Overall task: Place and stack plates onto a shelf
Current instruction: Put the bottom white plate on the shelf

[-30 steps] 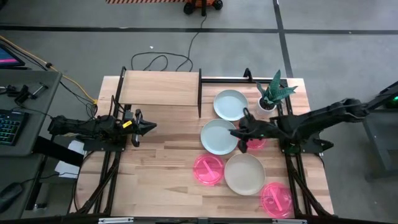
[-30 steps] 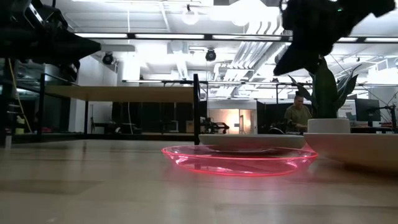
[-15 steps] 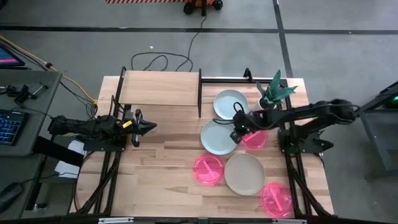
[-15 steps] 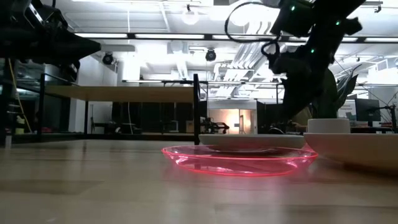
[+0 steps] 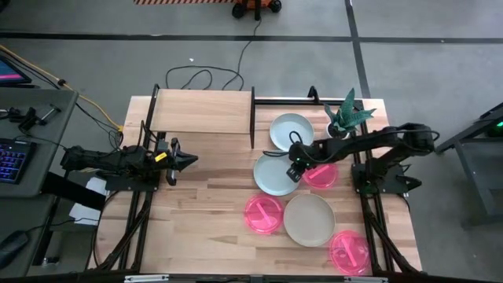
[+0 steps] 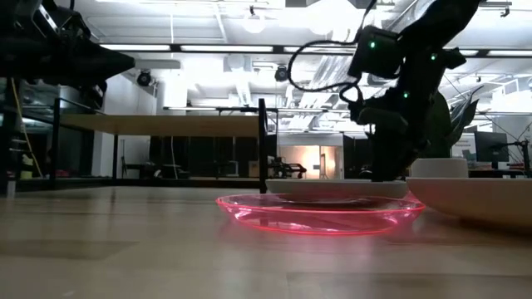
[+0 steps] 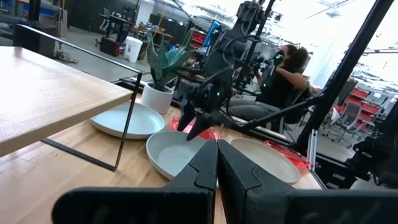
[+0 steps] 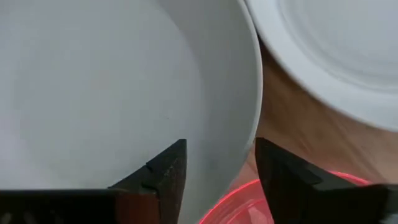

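While fingers straddle the rim, nothing is pinched yet.
Right gripper [image 5: 292, 168]: spread apart; one finger [image 8: 163, 173] over the inside of the blue plate [image 5: 274, 172], the other outside its rim, over wood and the edge of a pink plate [image 5: 321, 174]. Contact with the rim: cannot tell.
Left gripper [image 5: 189, 160]: fingers pressed together, holding nothing, at the table's left side, well apart from the plates.
Near plates: translucent pink disc [image 5: 264, 213] with a ridge across, smooth cream plate [image 5: 309, 219] just beside it, another pink one [image 5: 348, 251] at the front right corner.
Far plates: second pale blue plate [image 5: 291, 131] near the plant pot [image 5: 338, 131].
Shelf [image 5: 203, 111]: flat light wood board on thin black posts, at the table's back left, bare.
Low view only: pink plate's glowing edge [image 6: 321, 213]; right arm descending behind it.
Left wrist view only: a seated person [image 7: 281, 78] in the room beyond.
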Action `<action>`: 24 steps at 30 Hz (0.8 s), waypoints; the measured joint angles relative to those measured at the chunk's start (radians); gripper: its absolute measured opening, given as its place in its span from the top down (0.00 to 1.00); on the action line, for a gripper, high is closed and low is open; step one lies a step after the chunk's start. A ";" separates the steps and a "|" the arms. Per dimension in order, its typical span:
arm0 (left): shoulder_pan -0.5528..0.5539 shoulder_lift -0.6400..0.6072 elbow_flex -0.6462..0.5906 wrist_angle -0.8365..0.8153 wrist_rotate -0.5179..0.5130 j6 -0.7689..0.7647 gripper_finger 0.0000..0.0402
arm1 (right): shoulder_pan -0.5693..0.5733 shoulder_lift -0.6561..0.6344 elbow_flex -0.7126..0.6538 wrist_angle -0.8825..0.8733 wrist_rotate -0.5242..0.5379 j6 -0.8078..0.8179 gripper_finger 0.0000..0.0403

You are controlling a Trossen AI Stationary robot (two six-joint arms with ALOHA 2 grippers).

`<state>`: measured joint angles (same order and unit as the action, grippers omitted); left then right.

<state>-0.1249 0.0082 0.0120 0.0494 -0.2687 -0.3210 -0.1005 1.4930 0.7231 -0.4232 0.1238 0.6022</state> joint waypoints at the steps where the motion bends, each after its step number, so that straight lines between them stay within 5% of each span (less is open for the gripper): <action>1: 0.000 0.000 0.000 0.000 0.000 0.000 1.00 | 0.000 0.010 0.000 0.003 0.001 0.000 0.58; 8: 0.000 0.000 0.000 0.000 0.000 0.000 1.00 | 0.000 0.035 0.000 0.030 0.005 -0.006 0.67; 15: 0.000 0.000 0.000 0.000 0.000 0.000 1.00 | -0.007 0.034 0.000 0.033 0.006 0.003 0.97; 24: 0.000 0.000 0.000 0.000 0.000 0.000 1.00 | -0.050 0.017 0.008 0.073 -0.184 -0.008 1.00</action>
<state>-0.1249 0.0079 0.0123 0.0491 -0.2687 -0.3210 -0.1502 1.5098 0.7308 -0.3502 -0.0598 0.5945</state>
